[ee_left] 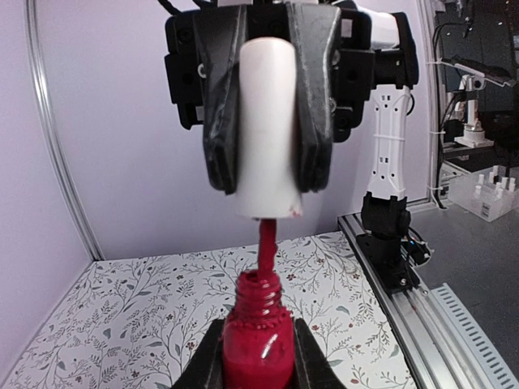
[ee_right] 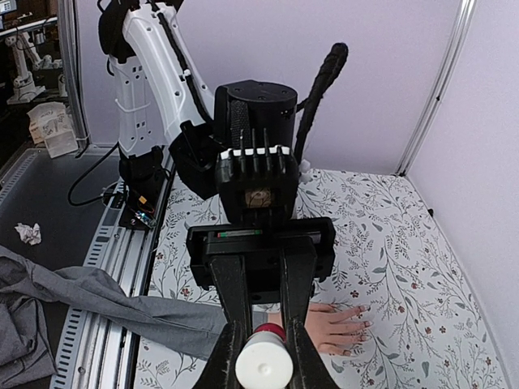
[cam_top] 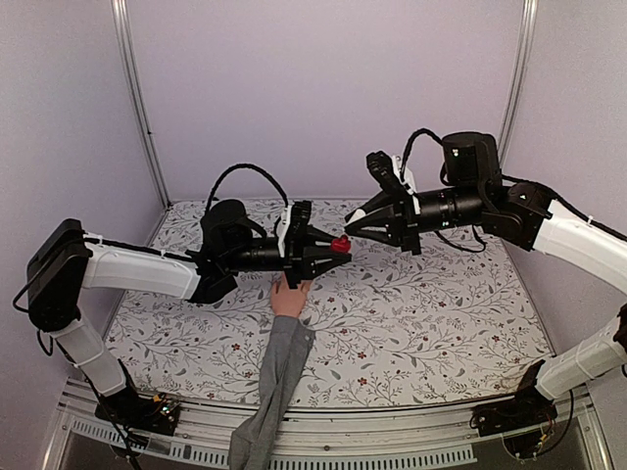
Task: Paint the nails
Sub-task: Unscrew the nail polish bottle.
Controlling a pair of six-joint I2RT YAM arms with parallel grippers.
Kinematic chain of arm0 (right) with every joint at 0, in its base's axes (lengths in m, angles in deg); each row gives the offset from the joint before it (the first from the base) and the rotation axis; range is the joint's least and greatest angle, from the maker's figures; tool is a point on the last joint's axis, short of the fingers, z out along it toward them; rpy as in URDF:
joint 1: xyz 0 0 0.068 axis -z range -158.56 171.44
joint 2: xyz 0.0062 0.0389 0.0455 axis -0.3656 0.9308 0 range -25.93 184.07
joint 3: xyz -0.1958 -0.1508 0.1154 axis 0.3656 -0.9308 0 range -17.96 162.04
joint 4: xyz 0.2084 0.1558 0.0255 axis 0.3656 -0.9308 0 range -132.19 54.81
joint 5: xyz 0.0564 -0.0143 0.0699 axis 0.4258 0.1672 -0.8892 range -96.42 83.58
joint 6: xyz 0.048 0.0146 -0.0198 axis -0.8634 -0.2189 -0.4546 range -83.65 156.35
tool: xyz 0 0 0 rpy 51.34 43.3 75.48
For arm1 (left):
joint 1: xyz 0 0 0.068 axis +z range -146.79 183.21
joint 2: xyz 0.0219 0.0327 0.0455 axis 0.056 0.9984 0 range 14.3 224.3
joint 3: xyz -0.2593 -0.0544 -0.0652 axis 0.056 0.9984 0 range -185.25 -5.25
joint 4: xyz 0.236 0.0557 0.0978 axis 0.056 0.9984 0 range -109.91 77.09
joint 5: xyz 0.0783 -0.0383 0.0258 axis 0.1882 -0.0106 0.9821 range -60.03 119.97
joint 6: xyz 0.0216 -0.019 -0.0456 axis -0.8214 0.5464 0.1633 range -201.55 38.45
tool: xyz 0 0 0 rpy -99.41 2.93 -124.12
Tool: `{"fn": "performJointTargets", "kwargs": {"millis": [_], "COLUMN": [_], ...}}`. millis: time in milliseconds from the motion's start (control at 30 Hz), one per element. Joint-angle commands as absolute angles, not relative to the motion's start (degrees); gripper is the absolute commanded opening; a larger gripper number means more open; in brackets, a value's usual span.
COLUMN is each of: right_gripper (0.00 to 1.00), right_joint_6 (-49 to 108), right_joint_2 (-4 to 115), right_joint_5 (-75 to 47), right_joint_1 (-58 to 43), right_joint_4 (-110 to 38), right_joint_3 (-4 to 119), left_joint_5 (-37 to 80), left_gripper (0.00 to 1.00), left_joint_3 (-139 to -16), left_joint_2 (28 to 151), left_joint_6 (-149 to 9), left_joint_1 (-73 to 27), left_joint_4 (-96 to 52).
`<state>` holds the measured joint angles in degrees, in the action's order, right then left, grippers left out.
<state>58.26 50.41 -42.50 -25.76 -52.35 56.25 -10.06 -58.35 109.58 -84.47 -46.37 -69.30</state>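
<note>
Two clamped, left pincer (ee_left: 258,361) on bottle (ee_left: 258,336), right pincer (ee_left: 266,182) on cap (ee_left: 266,113), nails (ee_right: 366,322) only from right wrist

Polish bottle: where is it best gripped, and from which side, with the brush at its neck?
Grip the polish bottle on its red body below the neck, coming from the side with fingers on opposite walls. Its open mouth faces the brush and white cap, so that end must stay clear. The left gripper holds it so.

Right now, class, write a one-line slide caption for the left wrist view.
Left gripper clamps the red polish bottle; right gripper holds the white cap, brush dipped in the neck.
</note>
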Motion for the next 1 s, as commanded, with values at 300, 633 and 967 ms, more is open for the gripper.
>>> {"fn": "performJointTargets", "kwargs": {"millis": [300, 633, 967], "right_gripper": [0.00, 0.00, 0.00], "right_joint_6": [58.5, 58.6, 58.4], "right_joint_2": [48.2, 48.0, 47.6], "right_joint_5": [-41.3, -41.1, -40.1], "right_joint_1": [-25.9, -25.8, -25.8], "right_joint_4": [-52.8, -53.0, -53.6], "right_joint_3": [56.8, 56.4, 55.4], "left_joint_5": [-9.2, -8.9, -8.7], "left_gripper": [0.00, 0.00, 0.00], "left_joint_3": [-58.9, -58.8, -58.9], "left_joint_2": [110.2, 110.1, 110.0], "left_joint_6": [-84.0, -84.0, -84.2], "left_joint_1": [-46.1, -46.0, -45.8], "left_joint_4": [-69.9, -70.0, -69.6]}}
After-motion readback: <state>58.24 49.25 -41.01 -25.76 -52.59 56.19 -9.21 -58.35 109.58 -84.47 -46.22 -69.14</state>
